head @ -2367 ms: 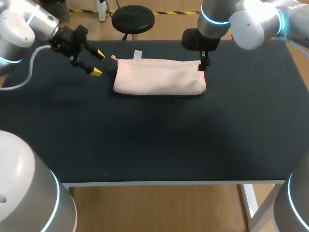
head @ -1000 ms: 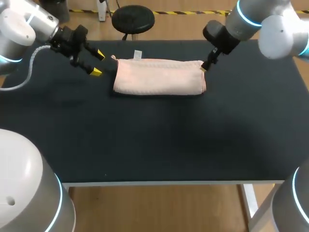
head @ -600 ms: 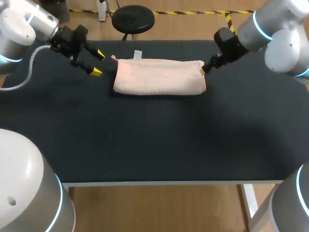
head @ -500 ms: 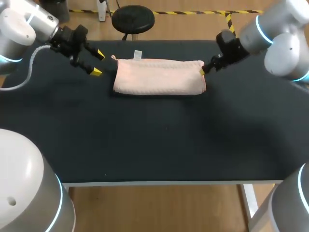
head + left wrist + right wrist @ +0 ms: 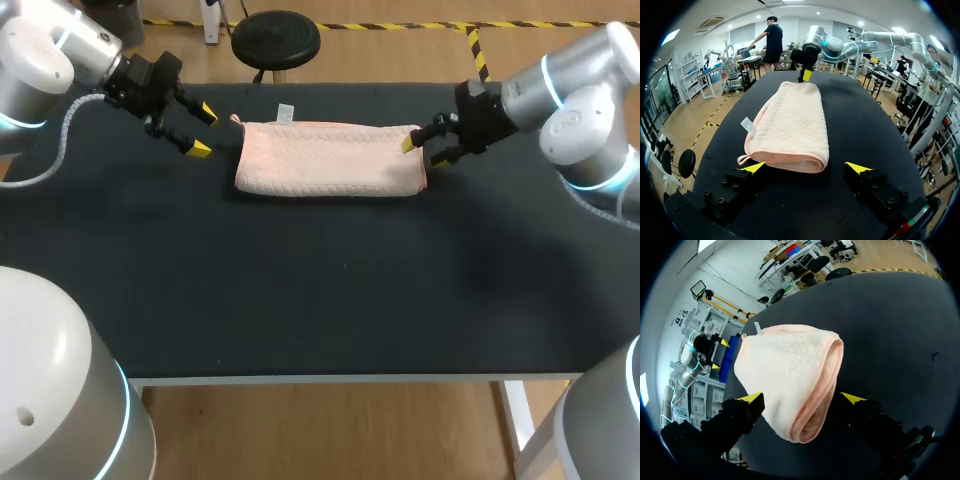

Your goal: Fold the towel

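On the black table [image 5: 320, 300], the pink terry towel [image 5: 330, 160] lies folded lengthwise at upper middle. It looks soft, light and limp, best pinched through both layers at a short end. The right end effector [image 5: 420, 151] straddles its right end, fingers apart. The left end effector [image 5: 203, 131], likewise spread, hovers just beside its left end.

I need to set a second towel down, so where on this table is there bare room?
Bare: the broad stretch of table between the towel and the table's near edge. Crowded: the far strip, where the towel lies with the left tool open beside one end and the right tool open around the other.
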